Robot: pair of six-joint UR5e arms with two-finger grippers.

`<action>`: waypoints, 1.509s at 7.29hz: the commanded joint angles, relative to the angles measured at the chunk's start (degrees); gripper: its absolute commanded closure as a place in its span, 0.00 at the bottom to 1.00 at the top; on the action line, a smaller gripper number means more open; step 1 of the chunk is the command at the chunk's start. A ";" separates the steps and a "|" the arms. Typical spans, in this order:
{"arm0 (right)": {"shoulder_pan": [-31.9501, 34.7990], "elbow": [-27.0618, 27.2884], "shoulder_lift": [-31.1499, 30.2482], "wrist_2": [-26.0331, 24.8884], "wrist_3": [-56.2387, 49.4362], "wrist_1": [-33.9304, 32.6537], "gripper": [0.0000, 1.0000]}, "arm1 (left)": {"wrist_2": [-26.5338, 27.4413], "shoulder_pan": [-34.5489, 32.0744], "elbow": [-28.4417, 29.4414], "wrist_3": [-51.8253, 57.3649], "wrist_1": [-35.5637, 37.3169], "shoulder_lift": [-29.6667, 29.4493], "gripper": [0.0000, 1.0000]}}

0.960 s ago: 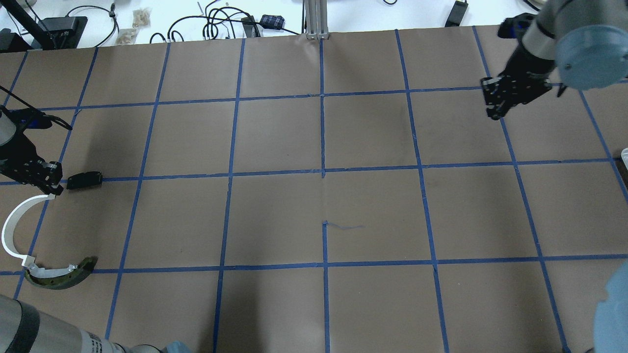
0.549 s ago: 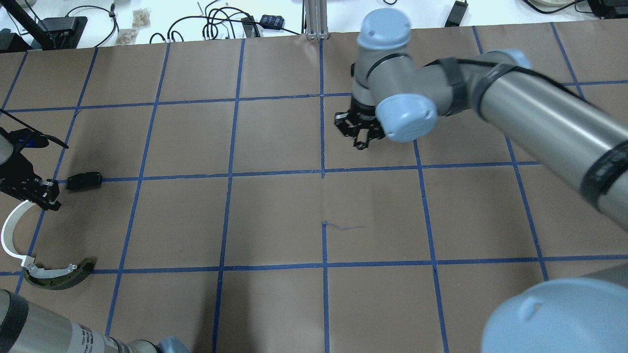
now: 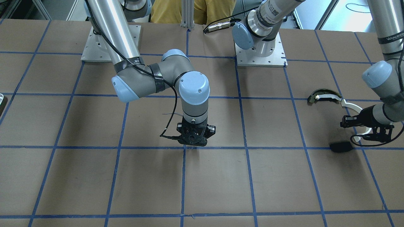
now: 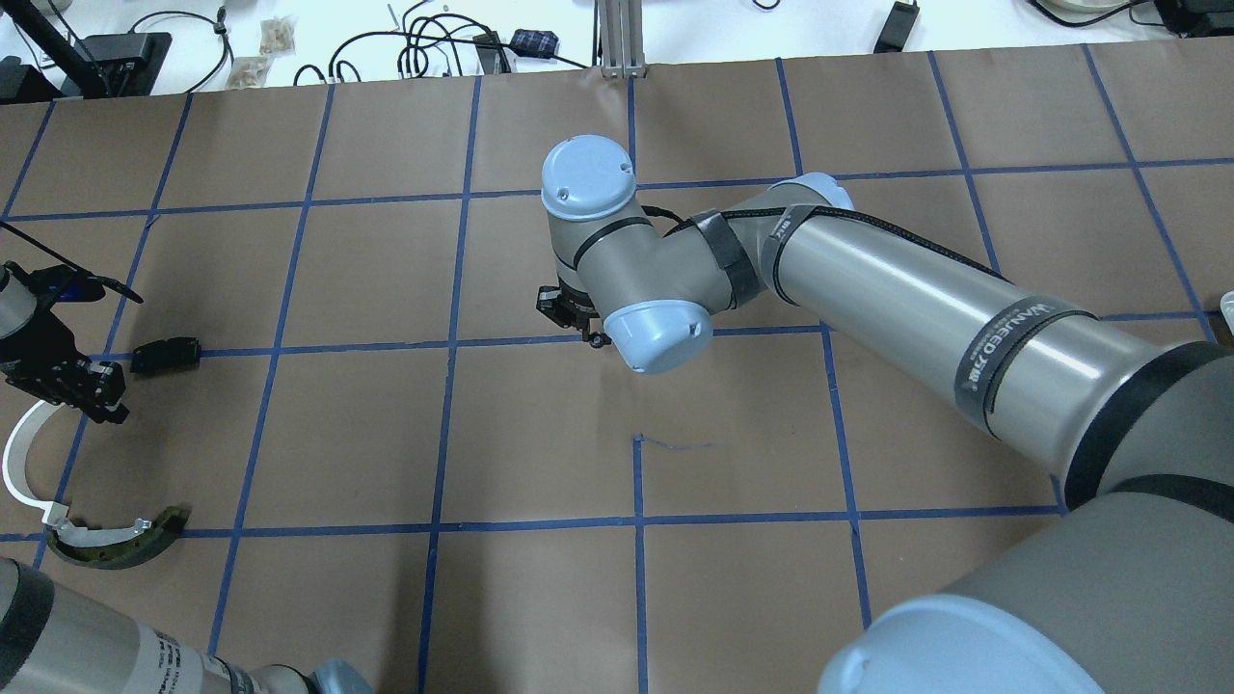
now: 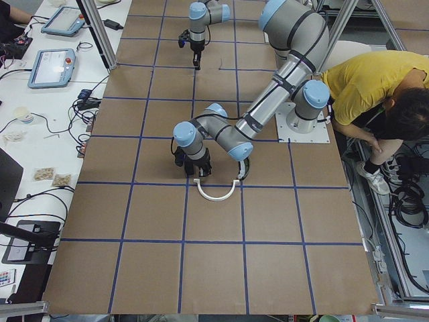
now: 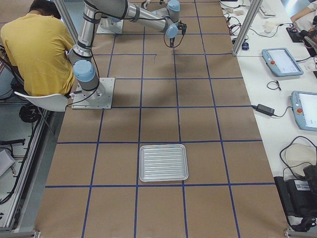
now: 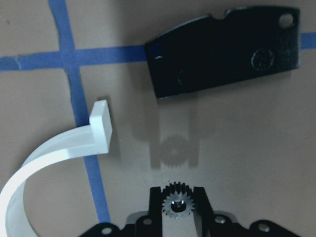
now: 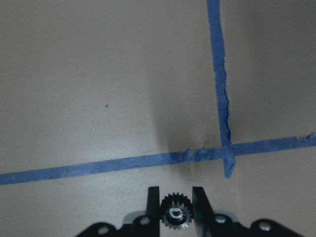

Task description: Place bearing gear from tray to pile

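My left gripper [image 7: 177, 195] is shut on a small dark bearing gear [image 7: 177, 203] and hangs low over the pile [image 4: 96, 400]. The pile is a white arc strip [image 4: 17, 453], an olive-and-black curved piece [image 4: 120, 540] and a flat black plate [image 4: 166, 354]. In the left wrist view the plate [image 7: 224, 49] lies ahead and the arc's end [image 7: 101, 128] is to the left. My right gripper [image 8: 174, 197] is shut on a second bearing gear [image 8: 174, 213] above the table's middle [image 4: 576, 323]. The tray [image 6: 163, 162] lies far to the right and looks empty.
Brown paper with a blue tape grid covers the table [image 4: 540, 434]. The right arm's long link [image 4: 916, 308] crosses the right half. A person in yellow [image 5: 365, 80] sits behind the robot bases. Cables and tablets lie beyond the far edge [image 4: 415, 48].
The right arm has swept from the far right to the table's middle. The left gripper has shifted slightly toward the near side, by the white arc's end.
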 commanded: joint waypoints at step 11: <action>-26.20 -4.33 -33.15 -3.78 -40.18 40.09 0.00 | -9.11 -49.96 4.54 -41.38 2.02 3.39 0.00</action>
